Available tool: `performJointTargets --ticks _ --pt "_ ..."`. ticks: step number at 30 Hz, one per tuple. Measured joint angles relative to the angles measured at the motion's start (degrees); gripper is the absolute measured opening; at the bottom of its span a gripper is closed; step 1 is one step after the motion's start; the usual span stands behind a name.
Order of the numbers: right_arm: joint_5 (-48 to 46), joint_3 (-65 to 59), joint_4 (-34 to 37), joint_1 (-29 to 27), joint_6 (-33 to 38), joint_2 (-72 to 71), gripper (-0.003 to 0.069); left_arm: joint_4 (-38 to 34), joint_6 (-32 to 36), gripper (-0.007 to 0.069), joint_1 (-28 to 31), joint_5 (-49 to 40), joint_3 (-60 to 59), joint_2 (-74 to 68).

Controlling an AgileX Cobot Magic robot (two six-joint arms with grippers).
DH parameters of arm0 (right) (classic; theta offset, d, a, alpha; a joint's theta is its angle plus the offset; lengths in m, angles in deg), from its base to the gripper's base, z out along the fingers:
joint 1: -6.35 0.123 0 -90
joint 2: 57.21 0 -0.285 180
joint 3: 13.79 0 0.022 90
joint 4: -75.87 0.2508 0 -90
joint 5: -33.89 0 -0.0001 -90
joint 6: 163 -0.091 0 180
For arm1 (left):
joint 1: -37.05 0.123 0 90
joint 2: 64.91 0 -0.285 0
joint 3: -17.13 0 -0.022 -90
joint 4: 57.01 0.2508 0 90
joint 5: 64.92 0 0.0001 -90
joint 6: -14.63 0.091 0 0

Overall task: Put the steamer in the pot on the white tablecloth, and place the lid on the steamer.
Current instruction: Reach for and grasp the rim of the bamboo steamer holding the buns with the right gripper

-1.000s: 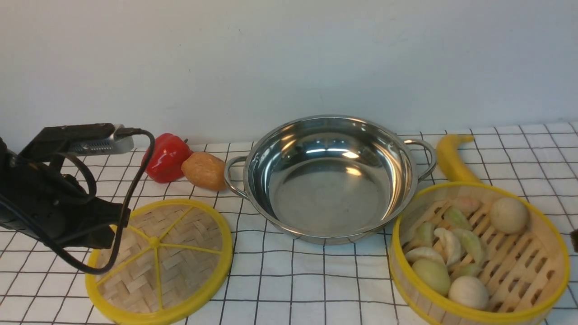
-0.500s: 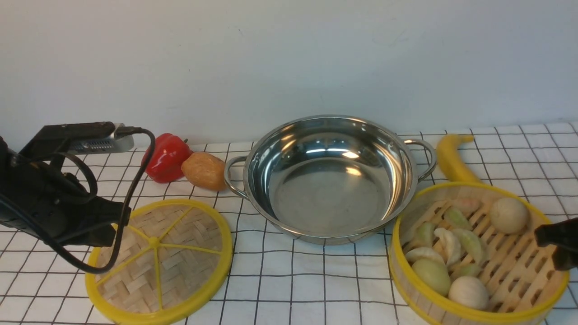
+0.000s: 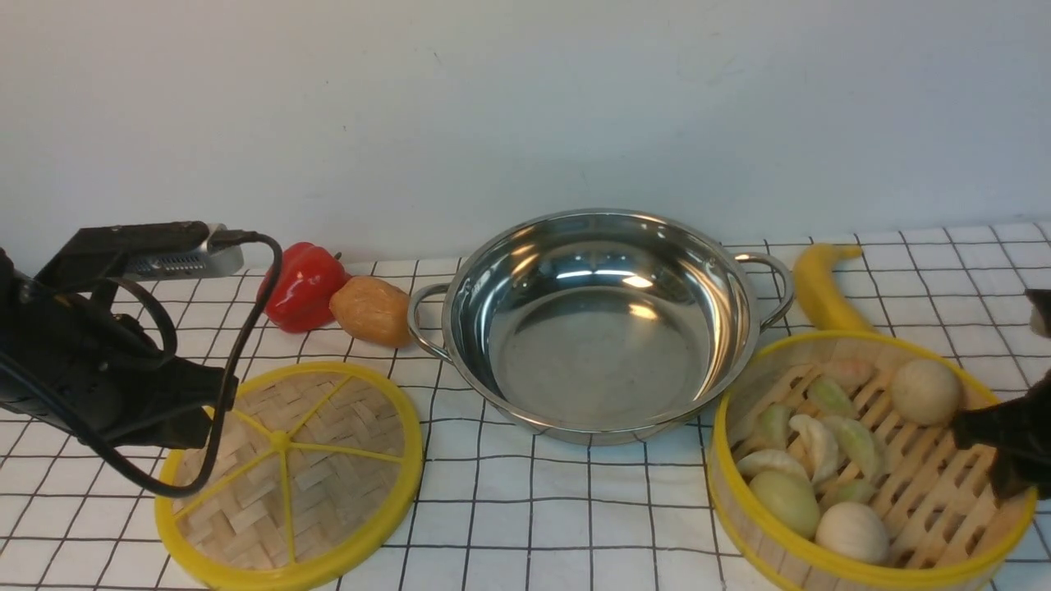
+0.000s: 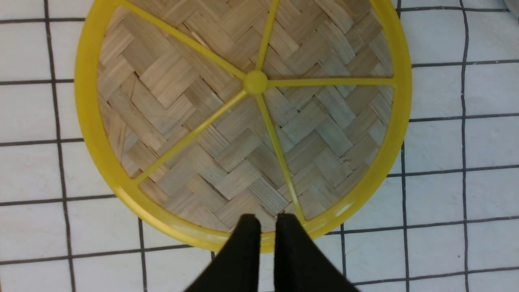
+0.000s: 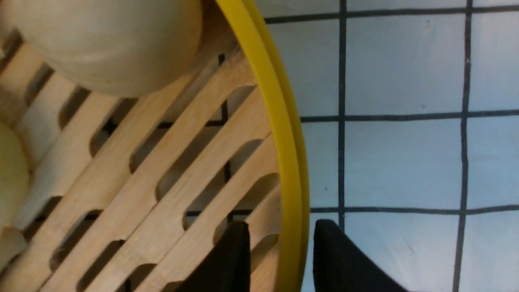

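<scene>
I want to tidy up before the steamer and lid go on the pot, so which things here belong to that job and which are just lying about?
For the job: steamer, pot, lid, white tablecloth.
Just lying about: red pepper, potato, banana; dumplings and buns only sit inside the steamer.

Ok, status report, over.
Right fingers open, straddling steamer rim. Left fingers barely apart over lid edge. Pot empty, nothing in the way.
</scene>
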Motion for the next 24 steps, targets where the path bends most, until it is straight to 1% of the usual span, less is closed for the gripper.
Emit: performJointTargets --ticks 2,5,6,8,9,10,24 --pt "-1.0 0.3 -1.7 0.0 -1.1 0.2 0.0238 0.0 0.0 0.0055 0.0 0.0 0.0 0.0" --pt "-2.6 0.8 -2.8 0.0 -1.4 0.2 0.0206 0.0 0.0 0.0062 0.0 0.1 0.0 0.0" --pt "-3.0 0.9 -3.3 0.0 -1.4 0.2 0.0188 0.0 0.0 0.0063 0.0 0.1 0.0 0.0" --pt "-3.6 1.4 -3.8 0.0 -1.9 0.2 0.012 0.0 0.0 0.0064 0.0 0.4 0.0 0.0" --pt "-3.7 1.4 -3.9 0.0 -1.9 0.2 0.012 0.0 0.0 0.0064 0.0 0.5 0.0 0.0" --pt "-3.6 1.6 -4.7 0.0 -2.4 0.2 0.0061 0.0 0.0 0.0064 0.0 0.9 0.0 0.0" --pt "-7.6 1.9 -5.9 0.0 -1.5 0.2 0.0059 0.0 0.1 0.0074 0.0 1.4 0.0 0.0"
